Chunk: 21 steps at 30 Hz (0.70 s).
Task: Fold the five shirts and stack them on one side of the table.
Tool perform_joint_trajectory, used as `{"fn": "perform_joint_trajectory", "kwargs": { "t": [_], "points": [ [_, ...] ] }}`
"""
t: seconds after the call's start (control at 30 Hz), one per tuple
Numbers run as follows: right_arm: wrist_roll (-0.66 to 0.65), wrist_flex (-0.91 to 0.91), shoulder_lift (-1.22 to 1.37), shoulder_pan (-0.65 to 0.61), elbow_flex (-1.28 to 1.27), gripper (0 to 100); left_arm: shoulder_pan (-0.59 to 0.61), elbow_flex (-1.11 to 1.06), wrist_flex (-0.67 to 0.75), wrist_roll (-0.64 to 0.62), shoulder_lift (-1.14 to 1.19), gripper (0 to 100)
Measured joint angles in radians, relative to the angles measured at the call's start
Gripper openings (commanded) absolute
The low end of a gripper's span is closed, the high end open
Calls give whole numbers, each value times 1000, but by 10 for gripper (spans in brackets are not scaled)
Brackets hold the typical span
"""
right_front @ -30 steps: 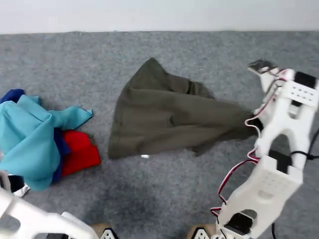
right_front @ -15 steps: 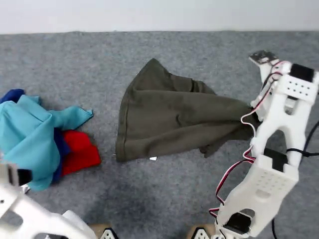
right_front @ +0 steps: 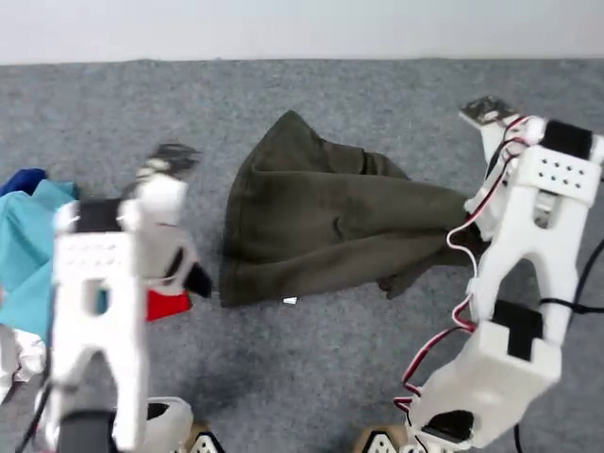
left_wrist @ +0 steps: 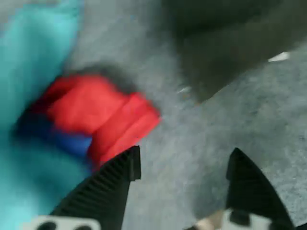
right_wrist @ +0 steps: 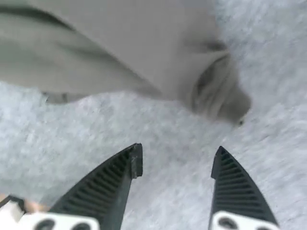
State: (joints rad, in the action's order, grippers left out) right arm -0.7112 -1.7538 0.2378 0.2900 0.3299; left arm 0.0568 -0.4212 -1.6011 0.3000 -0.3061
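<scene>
Both grippers open and empty, one shirt laid out, the others heaped at the side.
The grey carpeted surface (right_front: 321, 377) carries a rumpled olive-green cotton shirt (right_front: 321, 222) at its middle. Over on the left arm's side sits the heap: a turquoise shirt (right_front: 24, 255), a red shirt (left_wrist: 96, 115) tucked against it, a dark blue shirt (right_front: 21, 177) peeking out behind. The left gripper (left_wrist: 184, 158) hangs jaws apart above bare surface between the red shirt and the olive shirt's corner. The right gripper (right_wrist: 178, 153), jaws apart too, sits just beside the olive shirt's bunched edge.
</scene>
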Motion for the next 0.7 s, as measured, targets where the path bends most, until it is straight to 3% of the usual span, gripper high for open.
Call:
{"fn": "perform_joint_trajectory", "kwargs": {
  "t": [0.23,0.7],
  "points": [
    [0,0,-181,3,-242,228,-155,51,103,0,256,331],
    [2,0,-443,18,-551,227,-170,198,222,17,661,293]
  ]
}}
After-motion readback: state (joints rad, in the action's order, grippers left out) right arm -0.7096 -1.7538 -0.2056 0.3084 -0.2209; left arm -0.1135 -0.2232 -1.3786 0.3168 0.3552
